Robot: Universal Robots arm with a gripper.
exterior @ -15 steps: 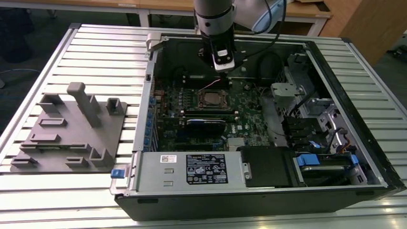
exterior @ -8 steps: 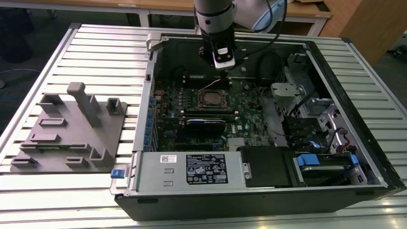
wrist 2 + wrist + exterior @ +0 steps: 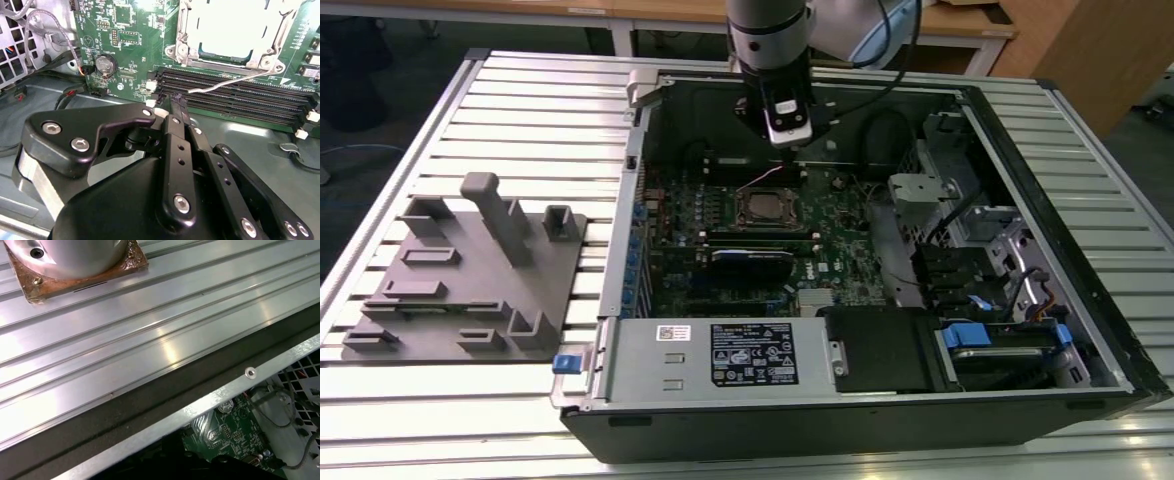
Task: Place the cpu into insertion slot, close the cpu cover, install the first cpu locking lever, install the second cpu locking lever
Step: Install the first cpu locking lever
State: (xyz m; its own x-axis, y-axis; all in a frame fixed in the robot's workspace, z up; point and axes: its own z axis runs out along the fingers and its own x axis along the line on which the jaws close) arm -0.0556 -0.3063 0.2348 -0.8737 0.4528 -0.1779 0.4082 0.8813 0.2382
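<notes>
Here's where I'm at: my gripper (image 3: pixel 175 106) hangs inside the open computer case (image 3: pixel 1063 230), fingers pressed together with nothing between them as far as I can see. The tips are over the black memory slots (image 3: pixel 240 97), just beside the insertion slot (image 3: pixel 767 207). The cpu (image 3: pixel 230 27) is sitting in that slot, and the cpu cover (image 3: pixel 186 37) looks folded down around it, with the silver top showing through the window. The chip lies flat, metal face up toward the open side of the case. It's square, so no real long axis, but its edges line up with the cover frame and run parallel to the memory slots. The thing with an actual long axis is the thin wire locking lever (image 3: pixel 227 84). It sticks out from the socket's corner and lies across the memory slots, nearly along them at a slight slant, free end near my fingertips. My worries, guessing from this: that lever looks unlatched, so the cover probably isn't clamped, and a bump could let the chip shift and sit crooked on the contacts. The wire is also skinny and springy, so closed fingertips could slide off it and dig into the memory slots or the green motherboard (image 3: pixel 125 45). And the black cables (image 3: pixel 897 125) looping beside the socket could snag the arm if I swing wide.
</notes>
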